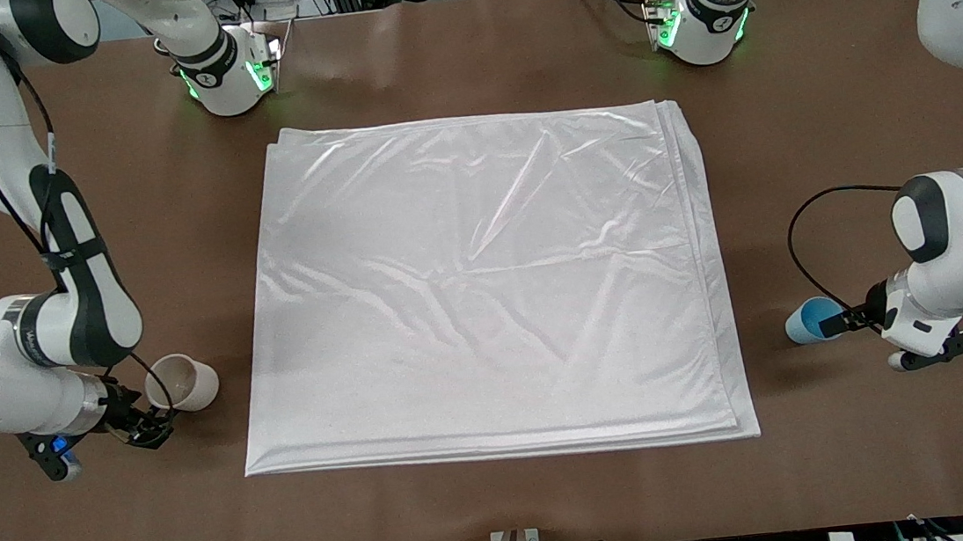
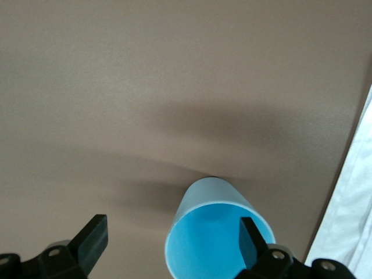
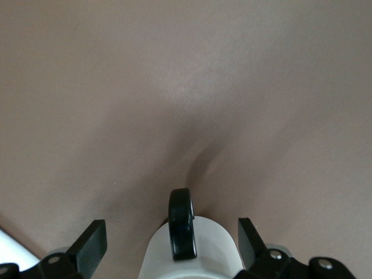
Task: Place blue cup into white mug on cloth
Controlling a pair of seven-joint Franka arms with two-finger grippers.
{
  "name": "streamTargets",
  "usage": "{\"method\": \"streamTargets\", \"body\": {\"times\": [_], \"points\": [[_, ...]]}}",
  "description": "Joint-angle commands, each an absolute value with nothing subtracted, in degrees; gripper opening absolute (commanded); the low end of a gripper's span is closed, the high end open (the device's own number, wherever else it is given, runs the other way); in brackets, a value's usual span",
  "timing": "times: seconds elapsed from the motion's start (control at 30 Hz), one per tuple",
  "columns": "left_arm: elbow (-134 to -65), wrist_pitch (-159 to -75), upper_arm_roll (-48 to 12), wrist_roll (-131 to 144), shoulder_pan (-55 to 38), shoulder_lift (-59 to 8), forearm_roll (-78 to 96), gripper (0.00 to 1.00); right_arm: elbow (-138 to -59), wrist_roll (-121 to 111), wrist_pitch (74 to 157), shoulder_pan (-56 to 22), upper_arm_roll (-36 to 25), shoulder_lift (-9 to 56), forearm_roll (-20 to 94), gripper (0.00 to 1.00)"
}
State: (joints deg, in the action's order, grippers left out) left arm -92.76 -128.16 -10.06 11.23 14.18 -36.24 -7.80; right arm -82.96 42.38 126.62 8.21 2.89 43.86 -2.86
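The cloth (image 1: 483, 288) lies flat in the middle of the table. The white mug (image 1: 183, 383) stands upright on the bare table beside the cloth, toward the right arm's end. My right gripper (image 1: 141, 422) is open at its mouth. In the right wrist view the mug (image 3: 203, 256) with its black handle (image 3: 182, 224) sits between the spread fingers (image 3: 93, 244). The blue cup (image 1: 809, 320) stands upright toward the left arm's end. My left gripper (image 1: 840, 324) is open at its mouth. One finger (image 2: 251, 241) stands in front of the cup's blue inside (image 2: 215, 244).
The brown table (image 1: 504, 507) surrounds the cloth on all sides. The cloth's edge shows in the left wrist view (image 2: 354, 215) and in the right wrist view (image 3: 11, 247). Both arm bases (image 1: 228, 74) stand along the table's edge farthest from the front camera.
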Motion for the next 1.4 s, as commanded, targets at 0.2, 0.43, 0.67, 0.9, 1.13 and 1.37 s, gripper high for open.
{"method": "streamTargets", "body": {"times": [0.2, 0.43, 0.67, 0.9, 1.13, 1.37], "points": [[-95.27, -127.97, -10.37, 10.63, 14.94, -34.63, -9.23, 1.00, -81.21, 42.54, 126.39, 8.17, 2.90, 46.23, -2.20, 0.39], [-95.10, -128.14, -10.37, 10.63, 14.68, -34.89, -9.23, 0.52, -81.30, 42.45, 126.39, 8.00, 3.08, 46.23, -2.11, 0.00], [-95.01, -128.23, -10.37, 10.64, 14.41, -34.98, -9.23, 0.02, -81.30, 41.05, 126.30, 7.91, 3.16, 46.14, -2.11, 0.00], [-95.01, -128.32, -10.28, 10.72, 14.24, -34.98, -9.23, 0.00, -81.74, 38.41, 125.51, 8.17, 4.39, 45.53, -1.32, 0.00], [-94.83, -128.32, -10.37, 10.72, 14.06, -34.98, -9.32, 0.00, -81.21, 35.60, 119.10, 8.87, 9.31, 42.98, -1.32, 0.00], [-94.66, -128.15, -10.90, 10.81, 13.45, -34.02, -11.60, 0.00, -81.21, 34.45, 113.57, 14.40, 18.44, 39.91, -1.32, 0.00]]}}
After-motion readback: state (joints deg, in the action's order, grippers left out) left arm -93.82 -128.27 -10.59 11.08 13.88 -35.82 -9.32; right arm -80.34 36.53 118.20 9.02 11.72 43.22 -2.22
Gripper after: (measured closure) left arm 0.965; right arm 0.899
